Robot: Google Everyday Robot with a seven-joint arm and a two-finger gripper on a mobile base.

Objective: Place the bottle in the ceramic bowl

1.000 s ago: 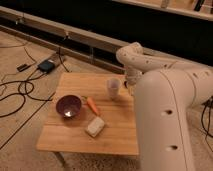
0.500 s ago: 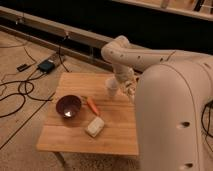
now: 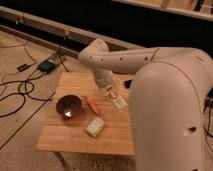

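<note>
Bowl left of carrot; block in front; gripper holding bottle right of carrot.

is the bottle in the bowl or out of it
Out. The bottle hangs tilted in the shut gripper above the table, right of the carrot, apart from the ceramic bowl.

robotics lab or test space, not a home: bare floor w/ loose cables & a black box, small wood table as bench, big white robot arm, gripper low over table's far side.
</note>
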